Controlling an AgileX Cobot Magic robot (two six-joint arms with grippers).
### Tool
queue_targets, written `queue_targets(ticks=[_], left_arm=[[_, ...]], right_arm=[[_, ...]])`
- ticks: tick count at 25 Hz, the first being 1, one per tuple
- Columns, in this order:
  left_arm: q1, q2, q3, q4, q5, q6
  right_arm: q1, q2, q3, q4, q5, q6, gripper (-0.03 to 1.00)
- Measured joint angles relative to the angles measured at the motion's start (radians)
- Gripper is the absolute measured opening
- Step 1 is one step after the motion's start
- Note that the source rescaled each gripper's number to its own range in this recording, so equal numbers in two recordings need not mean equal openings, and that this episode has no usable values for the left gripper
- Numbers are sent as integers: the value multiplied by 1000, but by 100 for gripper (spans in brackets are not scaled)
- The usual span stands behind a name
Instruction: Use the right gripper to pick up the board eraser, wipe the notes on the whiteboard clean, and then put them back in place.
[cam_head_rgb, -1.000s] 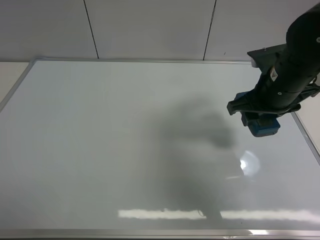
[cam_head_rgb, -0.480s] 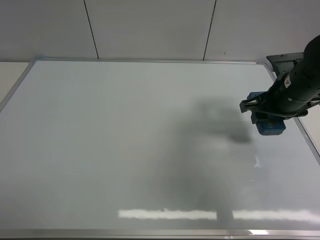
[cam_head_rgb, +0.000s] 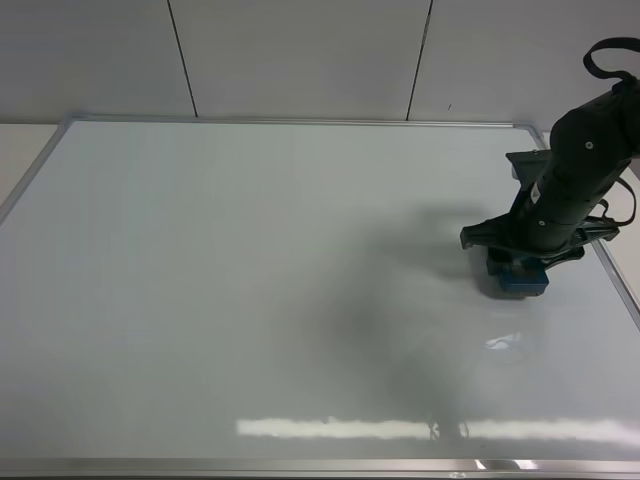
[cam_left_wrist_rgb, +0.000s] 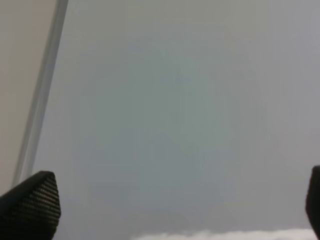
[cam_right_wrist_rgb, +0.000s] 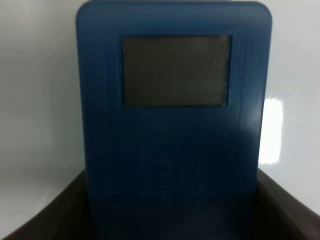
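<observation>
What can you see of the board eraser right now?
The board eraser is a teal-blue rounded rectangular block, plastic-looking, with one dark grey patch visible on top. The right hand is closed on its sides. It sits low at the whiteboard, near the right frame edge; actual contact with the surface can't be confirmed.

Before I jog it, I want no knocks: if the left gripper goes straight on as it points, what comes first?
Probably the bare whiteboard; nothing else shows ahead of the left gripper, though depth is unclear.
</observation>
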Motion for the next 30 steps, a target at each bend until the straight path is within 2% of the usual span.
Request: queue_targets(ticks=[10,11,12,13,14,15,16,17,20,26,30], left_arm=[[0,0,0,0,0,0],[0,0,0,0,0,0],[0,0,0,0,0,0],[0,0,0,0,0,0],[0,0,0,0,0,0],[0,0,0,0,0,0],[0,0,0,0,0,0],[0,0,0,0,0,0],[0,0,0,0,0,0],[0,0,0,0,0,0],[0,0,0,0,0,0]], right_arm=[[0,2,-2,-1,-9,-9,0],[0,2,-2,-1,-10,-12,4],[0,2,-2,-2,-10,-17,19],[0,2,-2,-4,-11,-18,40],[0,2,-2,-8,-13,-18,64],[0,2,-2,-12,-13,-19,79],[0,2,-2,-17,-13,-19,87],[0,2,-2,-17,-13,-19,87],[0,2,-2,-23,-13,-19,97],[0,-47,-2,-26,-12,-19,100],[0,-155,-3,-32,42,-18,100]])
